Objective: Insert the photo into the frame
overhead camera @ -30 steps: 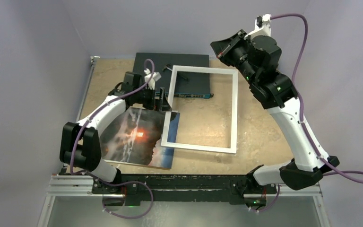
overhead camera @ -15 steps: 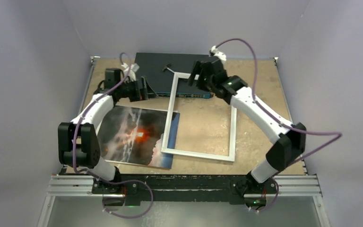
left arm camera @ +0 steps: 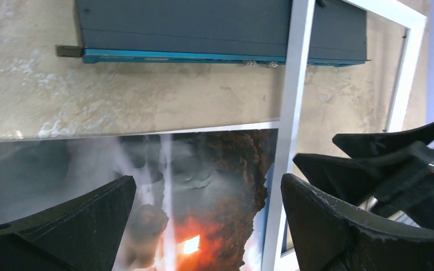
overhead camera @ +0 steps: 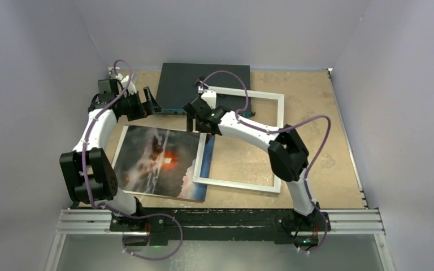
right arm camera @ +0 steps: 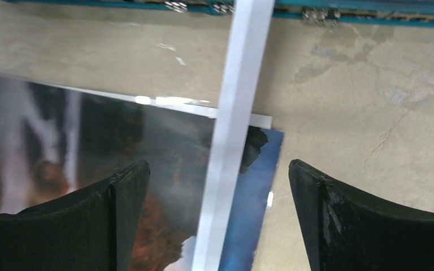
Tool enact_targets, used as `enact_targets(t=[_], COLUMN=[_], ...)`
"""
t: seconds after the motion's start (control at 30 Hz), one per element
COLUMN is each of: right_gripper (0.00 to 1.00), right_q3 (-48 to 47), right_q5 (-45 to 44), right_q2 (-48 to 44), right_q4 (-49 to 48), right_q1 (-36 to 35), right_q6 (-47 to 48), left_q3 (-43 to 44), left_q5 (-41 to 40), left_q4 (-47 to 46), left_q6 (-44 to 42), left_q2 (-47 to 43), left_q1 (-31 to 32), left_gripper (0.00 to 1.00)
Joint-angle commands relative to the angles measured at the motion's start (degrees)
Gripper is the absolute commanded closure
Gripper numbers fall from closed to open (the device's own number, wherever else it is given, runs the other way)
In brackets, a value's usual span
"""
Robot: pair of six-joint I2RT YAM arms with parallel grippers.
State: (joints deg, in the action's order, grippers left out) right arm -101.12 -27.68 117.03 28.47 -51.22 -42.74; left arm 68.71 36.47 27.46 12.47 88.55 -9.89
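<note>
left tool: jaws spread, empty, above far-left part of surface | right tool: jaws spread, straddling left rail of frame, contact unclear | photo: flat toward near-left corner, right edge under that rail | frame: mid-surface, far rail over dark switch box at far edge

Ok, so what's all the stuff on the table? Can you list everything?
photo: 1, dark clouds with an orange glow and a blue edge, near left.
frame: 1, white, middle, left side lying across the photo's blue edge.
network switch: 1, dark with a teal front, far middle.
table: 1, mottled tan.
left arm: 1, white and black, far left, jaws open.
right arm: 1, white and black, over the frame's left side, jaws open.
</note>
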Motion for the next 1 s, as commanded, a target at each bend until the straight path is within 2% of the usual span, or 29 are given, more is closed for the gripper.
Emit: enact_targets(t=[0.0, 0.4, 0.6, 0.8, 0.87, 0.97], right_gripper=[0.07, 0.19, 0.32, 0.34, 0.44, 0.74], right_q3=[-1.7, -1.2, -1.2, -4.0, -4.0, -4.0], right_q5=[-4.7, -5.7, -6.1, -6.9, -6.9, -7.1], right_q2=[2.0, 8.2, 10.3, 14.2, 14.7, 13.7], right_q4=[1.8, -2.3, -6.7, -6.3, -6.8, -6.2], right_q1=[0.9, 0.4, 0.4, 0.5, 0.5, 0.4], right_q6=[-2.7, -4.7, -4.9, -5.3, -5.2, -5.3], left_q3=[1.4, 0.3, -0.8, -1.0, -1.0, -1.0], left_q5=[-5.5, -5.4, -3.6, -3.1, -3.2, -2.8], left_q4=[2.0, 3.6, 4.9, 6.5, 6.8, 7.4], left_q6=[-1.7, -1.7, -2.9, -4.3, -4.8, -5.0], left_q2=[-3.1, -3.0, -2.2, -2.6, -2.9, -3.2], left_q1=[-0.7, -0.7, -0.7, -0.7, -0.6, -0.7], left_gripper=[0.0, 0.01, 0.0, 0.0, 0.0, 0.0])
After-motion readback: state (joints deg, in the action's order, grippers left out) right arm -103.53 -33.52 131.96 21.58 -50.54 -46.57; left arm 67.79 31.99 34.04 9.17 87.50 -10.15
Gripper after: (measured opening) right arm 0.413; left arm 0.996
